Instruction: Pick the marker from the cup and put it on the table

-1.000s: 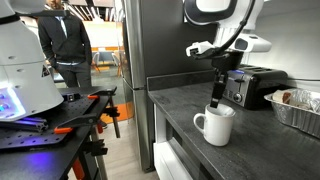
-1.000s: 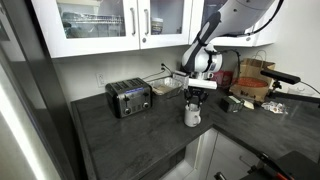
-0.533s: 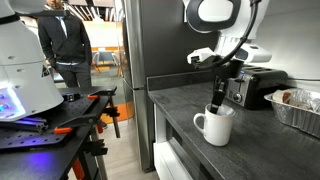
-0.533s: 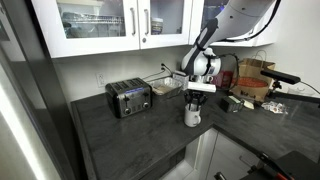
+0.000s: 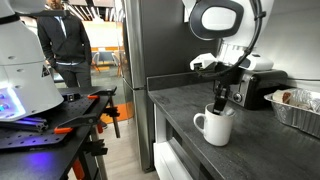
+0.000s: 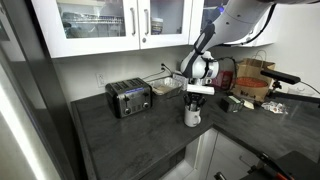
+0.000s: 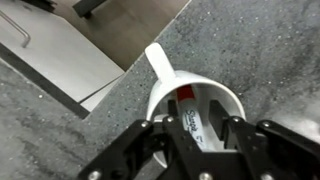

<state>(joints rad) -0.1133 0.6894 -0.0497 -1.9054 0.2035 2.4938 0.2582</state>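
The white cup (image 5: 212, 126) stands near the front edge of the dark grey table (image 5: 180, 104); it also shows in an exterior view (image 6: 191, 117). In the wrist view the marker (image 7: 188, 106), with its red end up and a pale body, leans inside the cup (image 7: 236, 101). My gripper (image 7: 197, 115) reaches down into the cup's mouth, with one finger (image 7: 173, 122) on each side of the marker. The jaws stand apart, with a gap left on one side of the marker. The gripper shows above the cup in both exterior views (image 5: 220, 98) (image 6: 193, 100).
A toaster (image 5: 250, 86) (image 6: 128, 97) and a foil tray (image 5: 296, 106) (image 6: 165, 86) stand behind the cup. The table's front edge (image 7: 110, 85) runs close by the cup's handle. A black workbench (image 5: 60, 122) and a person (image 5: 62, 40) are across the aisle.
My gripper has lowered a little, so its fingers now sit inside the cup's mouth. The cup and the marker have not moved.
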